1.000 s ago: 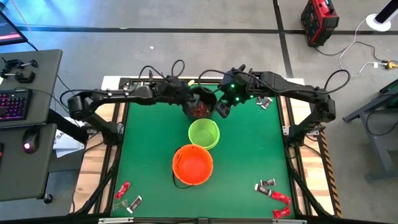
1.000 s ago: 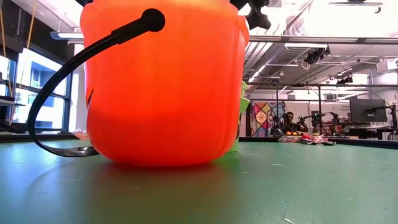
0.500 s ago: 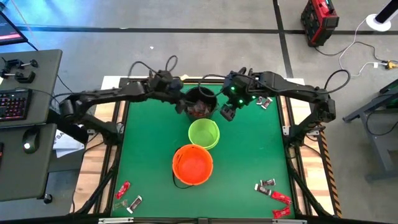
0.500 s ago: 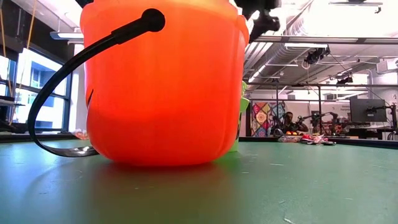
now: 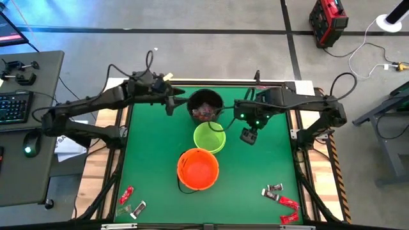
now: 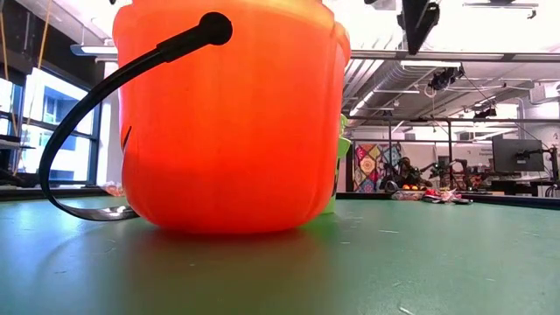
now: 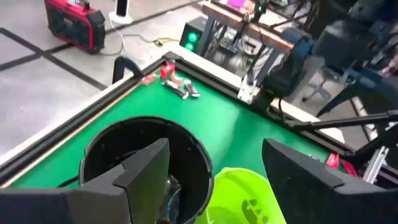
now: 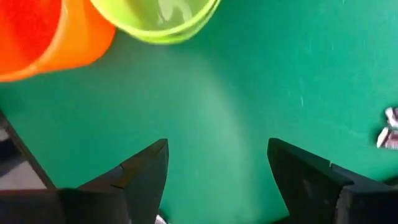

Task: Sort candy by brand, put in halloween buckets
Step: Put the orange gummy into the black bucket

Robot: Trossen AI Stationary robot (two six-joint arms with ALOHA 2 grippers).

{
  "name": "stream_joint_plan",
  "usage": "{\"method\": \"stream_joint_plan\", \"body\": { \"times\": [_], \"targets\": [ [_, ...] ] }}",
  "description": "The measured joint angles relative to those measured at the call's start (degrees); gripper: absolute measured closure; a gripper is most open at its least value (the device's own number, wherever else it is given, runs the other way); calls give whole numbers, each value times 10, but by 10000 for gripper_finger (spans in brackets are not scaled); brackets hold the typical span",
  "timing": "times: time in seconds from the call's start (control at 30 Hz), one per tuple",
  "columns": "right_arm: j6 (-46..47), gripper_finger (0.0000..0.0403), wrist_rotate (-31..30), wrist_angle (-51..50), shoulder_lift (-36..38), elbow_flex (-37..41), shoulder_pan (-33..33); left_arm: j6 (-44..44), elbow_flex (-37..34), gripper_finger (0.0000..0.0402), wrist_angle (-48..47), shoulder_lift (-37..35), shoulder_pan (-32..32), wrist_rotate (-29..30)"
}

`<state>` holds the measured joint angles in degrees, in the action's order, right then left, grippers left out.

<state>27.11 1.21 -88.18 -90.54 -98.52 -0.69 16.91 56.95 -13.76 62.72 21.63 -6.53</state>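
- High view: Landmark is the lime green bucket at the middle of the table. The black bucket touches it on the far side and holds candy; the orange bucket touches it on the near side. The left gripper hovers just beyond the black bucket's left rim. The right gripper hangs just right of the green bucket. Loose candy lies well apart from the green bucket: red and silvery pieces at the near-left corner, a cluster at the near-right corner.
- Low view: The orange bucket fills the picture, its black handle drooping onto the table; a sliver of green shows behind it. No near-corner candy is visible here, which the high and left wrist views supply.
- Left wrist view: The left gripper has its fingers spread apart, nothing between them, above the black bucket beside the green bucket. This view shows candy at the table's far corner.
- Right wrist view: The right gripper stands with fingers apart and empty over bare table next to the green bucket; a silvery piece sits at the picture's edge.
- Handling judgement: The candy looks light and flat, with slick, crinkly wrappers that likely slide. Pinch across the narrow middle, fingers pressed to the table.
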Motion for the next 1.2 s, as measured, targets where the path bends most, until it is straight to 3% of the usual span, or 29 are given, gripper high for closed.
{"method": "stream_joint_plan", "body": {
  "times": [0.13, 0.27, 0.37, 0.5, 0.67, 0.73, 0.9, 1.2],
  "targets": [
    [36, 135, -8, 6, 26, 57, -12, 5, 0, 156, -10, -18, 0, 1],
    [143, 135, -7, 34, 112, 212, -49, 4, 0, 156, -24, -34, 0, 1],
    [250, 135, -39, 124, 180, 329, -101, 4, 0, 156, -21, -40, 0, 1],
    [336, 135, -108, 259, 221, 421, -189, 4, 0, 156, -4, -37, 4, 1],
    [335, 135, -227, 349, 197, 482, -352, 15, 0, 156, 41, -25, 16, 16],
    [301, 135, -220, 382, 180, 505, -427, 27, 0, 156, 54, -21, 22, 27],
    [190, 135, -131, 501, 129, 542, -571, 74, 0, 156, 55, -20, 38, 61],
    [248, 135, -177, 542, 66, 548, -552, 108, 0, 156, 55, -19, 43, 125]
  ]
}}
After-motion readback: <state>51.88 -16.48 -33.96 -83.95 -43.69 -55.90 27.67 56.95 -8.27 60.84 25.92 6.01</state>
